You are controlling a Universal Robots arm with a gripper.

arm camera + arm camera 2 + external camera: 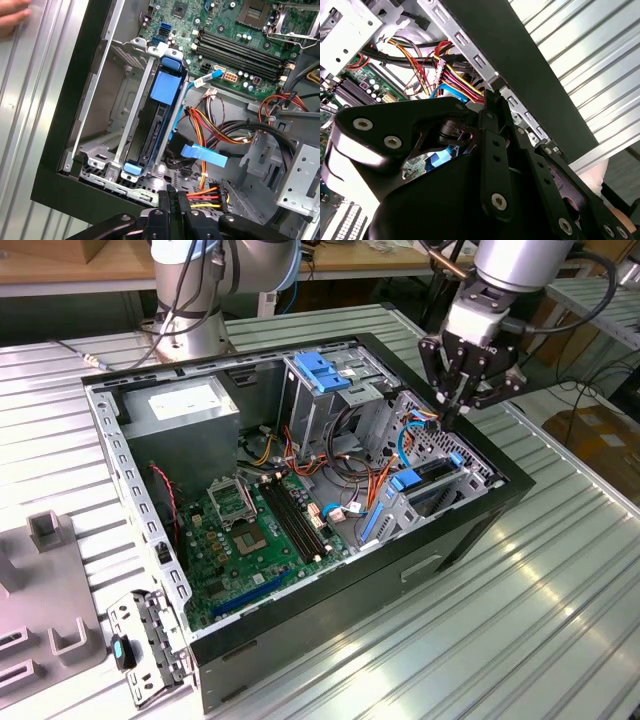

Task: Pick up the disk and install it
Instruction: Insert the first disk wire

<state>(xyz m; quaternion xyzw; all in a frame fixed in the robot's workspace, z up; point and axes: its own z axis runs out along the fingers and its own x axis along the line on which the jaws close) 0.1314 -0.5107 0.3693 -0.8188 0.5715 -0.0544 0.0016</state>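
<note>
Table of ribbed grey metal (pixel 560 620) carries the open black steel computer case (pixel 470 530), with its green motherboard (pixel 250 530) lying on the far side of the tool from the case wall. To the side of the black two-finger gripper (pixel 447 412) stands the grey perforated metal drive cage (pixel 440 445). The disk (pixel 152 132) sits on edge in a slot of that cage, its dark flank framed by blue plastic carrier rails. It is to the side of the fingertips and apart from them. The fingers are not quite shut, and the tool hangs to the side of the cage.

As I judge it, the main risk is the bundle of red, yellow and orange wires (pixel 210 192) lying just beside the fingertips. A descent slightly off line could snag or pinch them. Pushing on one end of the blue rail could also cock the disk in its slot, so that it jams instead of seating.

The first wrist view looks down into the slot and shows the disk's edge, a flat blue ribbon cable (pixel 205 154) and a person's hand (pixel 10 17) on the table. The exterior view shows the tool hanging to the side of the cage. The second wrist view shows the nearly closed fingertips (pixel 487 100) near the case rim.
</note>
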